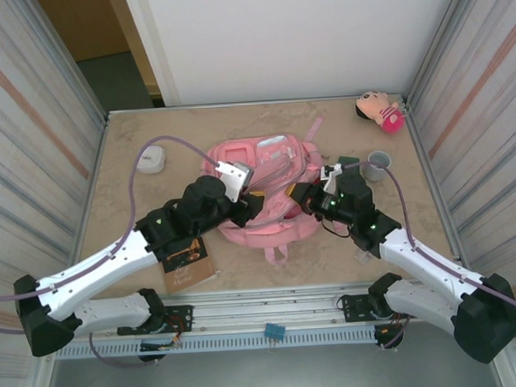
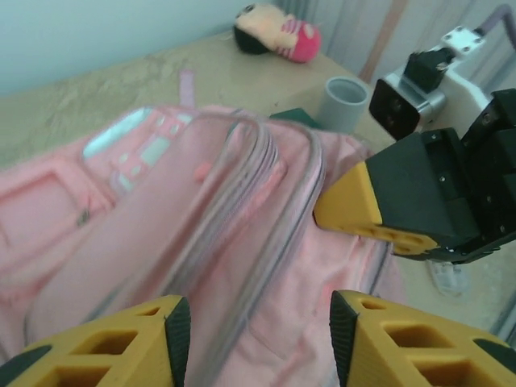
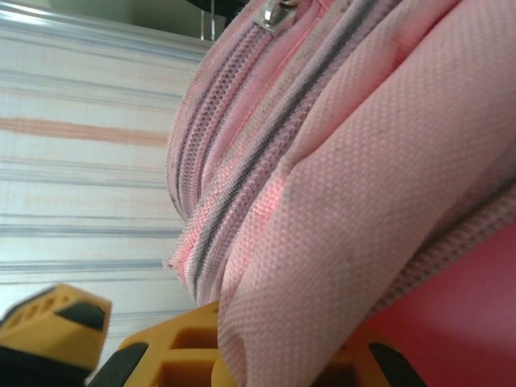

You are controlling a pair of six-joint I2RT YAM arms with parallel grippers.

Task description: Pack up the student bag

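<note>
Student bag [image 1: 269, 163] — lying between left gripper [image 1: 252, 205] and right gripper [image 1: 295, 195].

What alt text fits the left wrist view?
The pink student bag lies below, zip open, with the left gripper open over it. The right gripper is at its right edge; a grey cup and plush doll sit behind.

White shells, black joints on left arm [image 1: 98, 269], right arm [image 1: 424, 263]; lilac cables [image 1: 174, 141]; yellow ribbed fingers [image 2: 403, 339].

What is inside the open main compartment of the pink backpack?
Through the student bag zipper opening, only pink fabric shows; nothing packed is visible. The bottom is covered by the bag's own folds.
</note>
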